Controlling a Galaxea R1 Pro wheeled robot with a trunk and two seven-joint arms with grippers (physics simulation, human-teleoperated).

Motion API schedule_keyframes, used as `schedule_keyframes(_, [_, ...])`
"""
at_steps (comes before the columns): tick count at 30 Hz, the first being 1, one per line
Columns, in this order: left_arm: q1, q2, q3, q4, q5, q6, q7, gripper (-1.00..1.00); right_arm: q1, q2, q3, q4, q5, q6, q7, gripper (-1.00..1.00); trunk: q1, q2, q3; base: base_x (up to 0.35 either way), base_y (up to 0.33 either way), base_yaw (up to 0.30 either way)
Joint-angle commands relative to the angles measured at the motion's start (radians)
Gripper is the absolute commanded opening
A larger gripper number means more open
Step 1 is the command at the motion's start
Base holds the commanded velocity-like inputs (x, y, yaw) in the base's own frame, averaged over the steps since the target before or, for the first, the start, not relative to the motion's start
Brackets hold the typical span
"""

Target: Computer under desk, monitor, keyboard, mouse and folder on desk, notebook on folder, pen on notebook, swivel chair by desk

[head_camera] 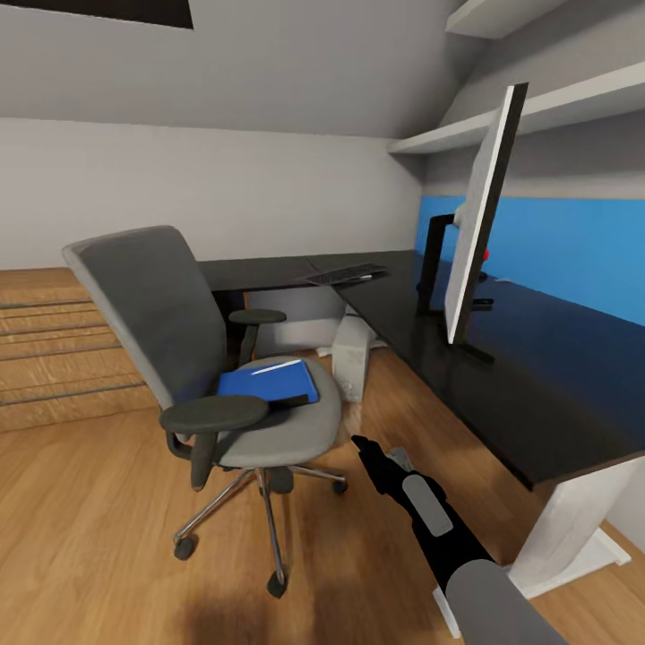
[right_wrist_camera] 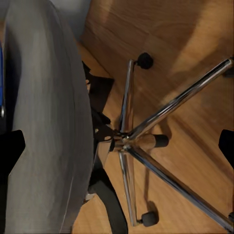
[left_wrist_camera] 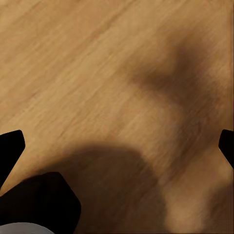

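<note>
Blue folder [head_camera: 269, 382] lies on the swivel chair [head_camera: 179, 349] seat at ten o'clock from the right pincer [head_camera: 358, 441], whose fingers stand wide. Better to approach low over the seat's front edge, sliding under the folder.

My right gripper [head_camera: 360, 442] reaches forward low over the floor [head_camera: 107, 520], between the swivel chair [head_camera: 179, 358] on my left and the desk [head_camera: 502, 376] on my right. The folder [head_camera: 269, 383] lies on the chair seat with the pen [head_camera: 276, 366] on top. The monitor [head_camera: 479, 215] stands on the desk; the keyboard [head_camera: 345, 274] lies on the far corner. The computer [head_camera: 352, 356] sits under the desk, beyond the chair
</note>
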Motion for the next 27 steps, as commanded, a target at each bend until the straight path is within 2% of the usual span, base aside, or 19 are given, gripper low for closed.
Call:
schedule_keyframes(1, [0.0, -0.001, 0.001, -0.002, 0.011, 0.003, 0.007, 1.0, 0.0, 0.0, 0.002, -0.002, -0.01, -0.004, -0.009, 1.0, 0.0, 0.0, -0.001, 0.236, 0.201, -0.001])
schedule_keyframes(6, [0.0, -0.001, 0.001, -0.002, 0.01, 0.003, 0.007, 1.0, 0.0, 0.0, 0.001, -0.002, -0.01, -0.027, -0.009, 1.0, 0.0, 0.0, -0.001, 0.238, 0.193, -0.001])
schedule_keyframes(11, [0.0, -0.001, 0.0, -0.002, 0.011, 0.003, 0.007, 1.0, 0.0, -0.002, 0.0, -0.003, -0.01, -0.083, -0.009, 1.0, 0.0, 0.0, -0.001, 0.179, 0.104, 0.0])
schedule_keyframes(16, [0.0, -0.001, 0.0, 0.0, 0.012, 0.003, 0.007, 1.0, 0.002, -0.017, 0.0, -0.002, -0.011, -0.13, -0.01, 1.0, 0.0, 0.0, -0.001, 0.063, 0.034, 0.0])
schedule_keyframes(27, [0.0, -0.001, -0.001, 0.008, 0.012, 0.003, 0.007, 1.0, 0.001, -0.037, -0.006, -0.003, -0.013, -0.152, -0.009, 1.0, 0.0, 0.0, -0.001, 0.028, 0.016, 0.0])
